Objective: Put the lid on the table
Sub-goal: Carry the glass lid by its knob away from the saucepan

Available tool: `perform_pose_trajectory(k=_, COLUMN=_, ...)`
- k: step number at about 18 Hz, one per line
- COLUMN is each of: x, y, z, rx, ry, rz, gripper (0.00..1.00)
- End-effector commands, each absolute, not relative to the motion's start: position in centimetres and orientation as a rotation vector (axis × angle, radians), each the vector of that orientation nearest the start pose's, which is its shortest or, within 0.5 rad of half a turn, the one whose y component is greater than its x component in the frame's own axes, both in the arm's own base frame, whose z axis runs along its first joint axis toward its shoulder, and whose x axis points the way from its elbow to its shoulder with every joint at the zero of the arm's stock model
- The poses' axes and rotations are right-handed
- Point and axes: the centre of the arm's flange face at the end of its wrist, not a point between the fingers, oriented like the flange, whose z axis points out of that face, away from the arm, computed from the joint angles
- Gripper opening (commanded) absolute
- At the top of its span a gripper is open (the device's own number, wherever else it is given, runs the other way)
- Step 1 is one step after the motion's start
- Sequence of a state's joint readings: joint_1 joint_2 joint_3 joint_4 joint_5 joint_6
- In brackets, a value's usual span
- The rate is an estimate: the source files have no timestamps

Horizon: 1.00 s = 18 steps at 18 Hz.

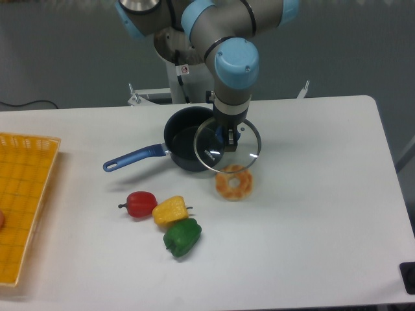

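Still: round glass lid w/ metal rim.

A plain grey-blue floor fills the space behind the scene, evenly lit and without marks. A thin dark cable runs along it at the far left. At the back, a white metal stand rises from the floor, with small brackets jutting out to either side. On the right, a strip of grey floor shows. The light is soft and diffuse, casting only faint shadows
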<state>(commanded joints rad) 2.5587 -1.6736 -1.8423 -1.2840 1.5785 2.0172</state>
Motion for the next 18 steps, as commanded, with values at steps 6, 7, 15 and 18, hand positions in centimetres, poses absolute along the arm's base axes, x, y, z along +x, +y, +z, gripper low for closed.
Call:
perform_pose_trajectory(k=6, x=-35.9, y=38.7, z=33.0, rx=-2.755, ry=1.528, rz=-0.147, gripper=0.63)
perform_pose_trajectory(k=7, x=-36.2, y=38.4, z=33.0, rx=-2.757, ry=1.52, rz=-0.147, gripper=0.63)
perform_pose_trajectory(k=15, x=-40.3, y=36.7, z=31.8, rx=-2.791, ry=1.455, rz=-0.176, gripper=0.63)
perform_pose_trajectory(k=18, x=-42.0, y=35.7, z=31.6, rx=-2.784, ry=1.456, rz=-0.174, gripper=0.63)
